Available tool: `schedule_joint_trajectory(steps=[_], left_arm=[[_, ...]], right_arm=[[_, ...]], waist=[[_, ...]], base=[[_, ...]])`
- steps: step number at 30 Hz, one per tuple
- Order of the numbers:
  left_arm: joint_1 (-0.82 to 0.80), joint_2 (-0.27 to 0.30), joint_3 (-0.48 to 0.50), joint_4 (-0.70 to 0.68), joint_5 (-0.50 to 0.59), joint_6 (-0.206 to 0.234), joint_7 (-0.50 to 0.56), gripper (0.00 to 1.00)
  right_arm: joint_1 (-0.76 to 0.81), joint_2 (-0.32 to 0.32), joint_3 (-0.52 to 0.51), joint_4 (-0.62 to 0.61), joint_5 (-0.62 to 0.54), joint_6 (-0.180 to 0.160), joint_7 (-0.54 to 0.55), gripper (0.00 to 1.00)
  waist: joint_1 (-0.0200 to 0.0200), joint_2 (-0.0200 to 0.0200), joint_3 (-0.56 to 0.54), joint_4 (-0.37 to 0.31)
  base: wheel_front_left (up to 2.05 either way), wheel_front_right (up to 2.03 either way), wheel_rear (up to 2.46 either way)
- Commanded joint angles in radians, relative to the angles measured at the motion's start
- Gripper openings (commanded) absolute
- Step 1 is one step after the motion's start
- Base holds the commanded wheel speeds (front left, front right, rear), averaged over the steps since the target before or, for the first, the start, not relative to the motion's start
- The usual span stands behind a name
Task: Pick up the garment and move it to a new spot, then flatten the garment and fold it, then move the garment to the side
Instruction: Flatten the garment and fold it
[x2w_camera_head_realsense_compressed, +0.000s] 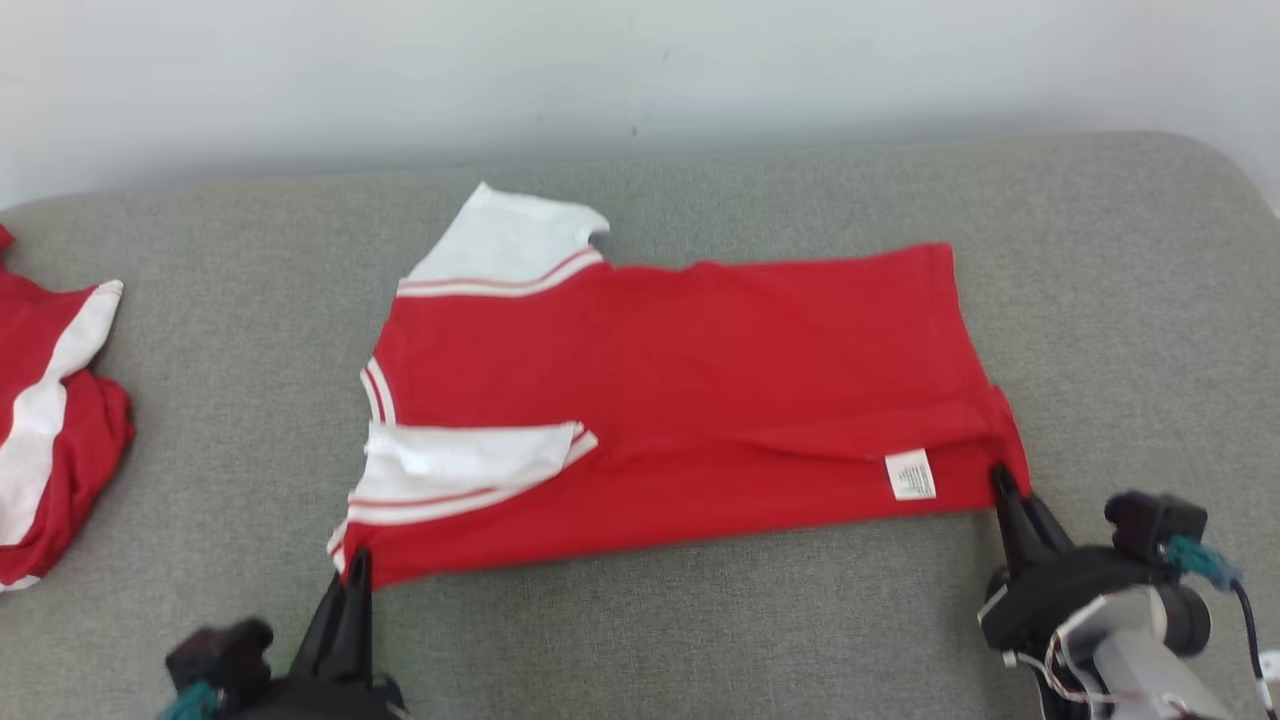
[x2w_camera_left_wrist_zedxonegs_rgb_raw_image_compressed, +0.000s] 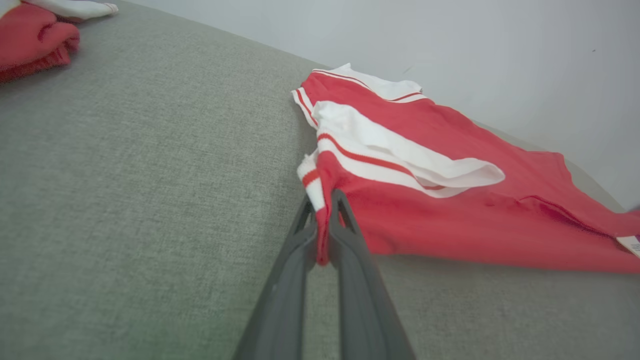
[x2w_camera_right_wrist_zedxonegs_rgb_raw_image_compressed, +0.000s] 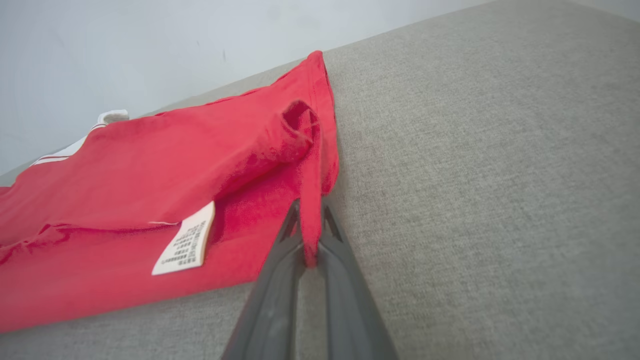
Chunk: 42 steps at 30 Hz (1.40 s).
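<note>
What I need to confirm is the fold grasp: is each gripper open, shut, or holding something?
Left gripper: shut on the red shirt, at its near sleeve-end corner.
Right gripper: shut on the red shirt, at its near hem-end corner.

We count two red-and-white shirts: one spread shirt (x2w_camera_head_realsense_compressed: 680, 400) in the middle and one crumpled shirt (x2w_camera_head_realsense_compressed: 50, 420) at the left edge. The spread shirt shows two white sleeves, a far sleeve (x2w_camera_head_realsense_compressed: 500, 245) and a near sleeve (x2w_camera_head_realsense_compressed: 460, 460), and one white label (x2w_camera_head_realsense_compressed: 911, 474). On the crumpled shirt we cannot count the sleeves. We count two claws, the left claw (x2w_camera_head_realsense_compressed: 357, 565) and the right claw (x2w_camera_head_realsense_compressed: 999, 478), and each has two dark fingers (x2w_camera_left_wrist_zedxonegs_rgb_raw_image_compressed: 292, 265). We count one grey cushion (x2w_camera_head_realsense_compressed: 700, 630) under all of it and one pale wall (x2w_camera_head_realsense_compressed: 600, 70) behind it.
</note>
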Motion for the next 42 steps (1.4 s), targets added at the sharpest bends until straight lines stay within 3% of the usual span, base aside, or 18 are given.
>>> schedule_joint_trajectory(steps=[1,16,17,18,19,20,27,33,42], left_arm=[[0.057,0.000,0.016,-0.033,-0.001,0.007,-0.003,0.00],[0.237,-0.018,-0.003,-0.153,0.017,0.059,0.022,0.00],[0.240,-0.016,-0.004,-0.149,0.019,0.062,0.022,0.00],[0.240,-0.013,-0.006,-0.145,0.026,0.067,0.021,0.15],[0.239,-0.015,-0.004,-0.142,0.025,0.069,0.019,0.71],[0.236,-0.018,-0.001,-0.139,0.023,0.068,0.016,1.00],[0.218,-0.016,0.046,-0.170,0.058,0.066,-0.002,1.00],[0.219,-0.009,0.130,-0.272,0.199,0.086,-0.002,1.00],[0.270,-0.033,0.251,-0.376,0.337,0.071,-0.003,1.00]], right_arm=[[0.054,-0.007,-0.011,-0.034,0.014,-0.002,0.005,0.00],[0.367,0.038,-0.165,-0.305,-0.020,-0.002,0.106,0.00],[0.378,0.044,-0.174,-0.322,-0.031,-0.002,0.114,0.12],[0.387,0.052,-0.185,-0.337,-0.042,-0.002,0.121,0.47],[0.395,0.063,-0.195,-0.351,-0.047,-0.002,0.129,1.00],[0.399,0.076,-0.204,-0.366,-0.046,-0.002,0.134,1.00],[0.409,0.110,-0.249,-0.475,-0.117,-0.002,0.128,1.00],[0.386,0.125,-0.235,-0.548,-0.161,-0.002,0.083,1.00],[0.382,0.145,-0.219,-0.599,-0.250,-0.002,0.009,1.00]], waist=[[0.0001,0.0000,-0.020,-0.001],[0.0001,0.0000,-0.039,0.021],[0.0001,0.0000,-0.039,0.021],[0.0001,0.0000,-0.040,0.021],[0.0001,0.0000,-0.041,0.021],[0.0001,0.0000,-0.042,0.021],[0.0001,0.0000,-0.058,0.018],[0.0001,0.0000,-0.074,0.016],[0.0001,0.0000,-0.114,0.003]], base=[[0.00,0.00,0.00],[0.00,0.00,0.00],[0.00,0.00,0.00],[0.00,0.00,0.00],[0.00,0.00,0.00],[0.00,0.00,0.00],[0.00,0.00,0.00],[0.00,0.00,0.00],[0.00,0.00,0.00]])
